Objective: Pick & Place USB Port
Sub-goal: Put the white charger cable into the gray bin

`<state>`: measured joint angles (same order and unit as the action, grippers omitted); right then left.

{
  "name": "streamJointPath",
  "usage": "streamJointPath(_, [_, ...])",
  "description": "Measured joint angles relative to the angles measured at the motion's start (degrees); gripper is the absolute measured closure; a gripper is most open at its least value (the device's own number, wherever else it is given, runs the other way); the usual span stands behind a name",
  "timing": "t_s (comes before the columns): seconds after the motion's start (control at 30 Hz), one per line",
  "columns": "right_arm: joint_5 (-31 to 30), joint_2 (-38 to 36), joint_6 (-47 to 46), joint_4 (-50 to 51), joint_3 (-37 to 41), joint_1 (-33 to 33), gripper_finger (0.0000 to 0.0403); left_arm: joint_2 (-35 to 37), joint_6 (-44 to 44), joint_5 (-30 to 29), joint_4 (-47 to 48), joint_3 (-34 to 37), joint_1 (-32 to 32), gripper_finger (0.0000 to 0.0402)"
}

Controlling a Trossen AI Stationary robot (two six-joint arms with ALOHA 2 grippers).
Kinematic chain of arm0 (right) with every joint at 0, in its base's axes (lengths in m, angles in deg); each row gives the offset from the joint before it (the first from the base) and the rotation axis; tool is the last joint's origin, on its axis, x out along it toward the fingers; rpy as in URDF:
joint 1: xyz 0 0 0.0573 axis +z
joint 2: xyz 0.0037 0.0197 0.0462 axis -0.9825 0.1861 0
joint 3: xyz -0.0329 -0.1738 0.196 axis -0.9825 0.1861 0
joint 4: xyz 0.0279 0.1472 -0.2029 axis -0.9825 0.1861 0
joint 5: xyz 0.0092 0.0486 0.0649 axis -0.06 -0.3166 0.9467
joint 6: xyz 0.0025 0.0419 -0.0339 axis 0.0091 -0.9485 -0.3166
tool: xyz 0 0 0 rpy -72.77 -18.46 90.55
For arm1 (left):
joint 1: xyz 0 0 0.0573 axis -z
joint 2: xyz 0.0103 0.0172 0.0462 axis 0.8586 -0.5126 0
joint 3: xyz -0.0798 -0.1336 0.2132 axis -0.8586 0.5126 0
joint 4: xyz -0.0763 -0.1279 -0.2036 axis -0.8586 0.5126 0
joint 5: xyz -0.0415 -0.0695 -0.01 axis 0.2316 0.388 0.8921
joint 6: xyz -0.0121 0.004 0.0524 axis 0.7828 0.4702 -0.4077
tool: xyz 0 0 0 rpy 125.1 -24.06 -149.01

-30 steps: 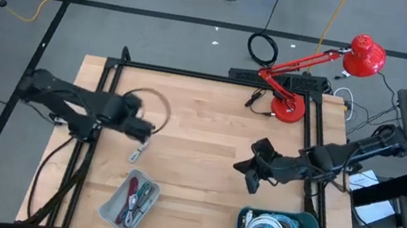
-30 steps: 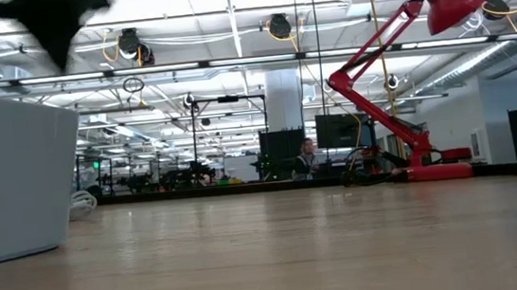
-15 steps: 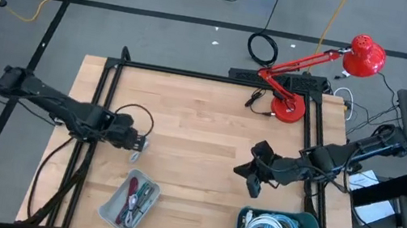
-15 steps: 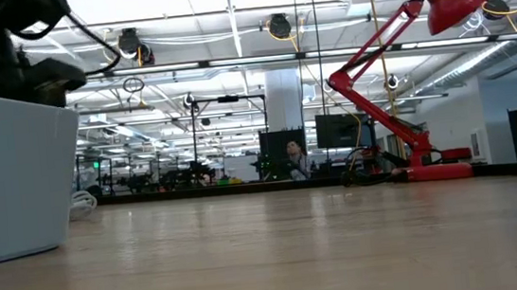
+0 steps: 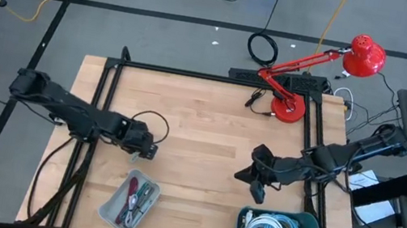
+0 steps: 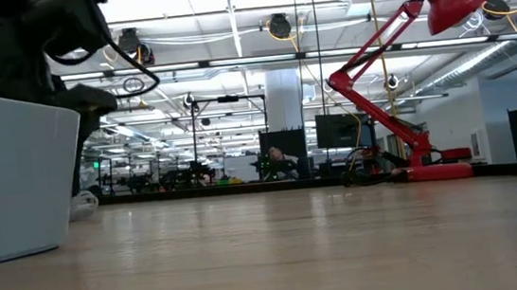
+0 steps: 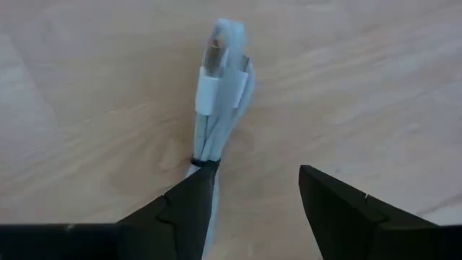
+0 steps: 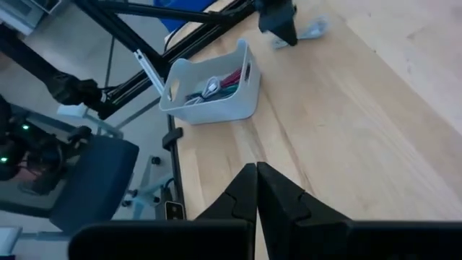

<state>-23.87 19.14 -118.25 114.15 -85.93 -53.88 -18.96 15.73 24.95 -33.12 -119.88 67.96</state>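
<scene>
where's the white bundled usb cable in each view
High view: white bundled USB cable is hidden under the left claw, above the small grey bin.
Low view: on the table just right of the grey bin's wall; the left arm hangs by the grey bin's wall.
Left wrist view: centre top, lying on wood ahead of the open claw.
Right wrist view: top edge, beside the left claw.
Shared landmark: the grey bin.
</scene>
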Motion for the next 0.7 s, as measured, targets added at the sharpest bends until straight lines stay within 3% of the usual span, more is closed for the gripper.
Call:
streamJointPath(0.2, [0.0,-2.0,1.9,0.1,0.0,1.6,0.0403,-6.0,3.8,2.1,-1.7,-0.1,-0.4,0.0203])
streamJointPath(0.27, [-0.1,-2.8,2.3,0.2,0.0,2.3,0.0403,-7.1,4.4,3.3,-1.1,-0.1,-0.6,0.0242])
streamJointPath(0.4, [-0.5,-3.9,3.1,0.9,0.0,3.4,0.0403,-7.5,3.3,2.4,-0.1,-1.6,-0.6,0.0360])
streamJointPath(0.47, [-0.6,-4.0,3.3,1.4,0.0,3.9,0.0403,-6.6,0.0,1.8,-2.7,-3.8,-0.3,0.0388])
streamJointPath(0.57, [-1.1,-4.0,3.3,2.6,0.0,4.7,0.0403,-5.0,-5.3,-0.4,-8.3,-9.3,-1.3,0.0370])
streamJointPath(0.7, [-2.0,-4.1,3.4,3.1,0.0,5.9,0.0403,-4.8,-13.0,-1.5,-1.2,-19.1,-3.2,0.0319])
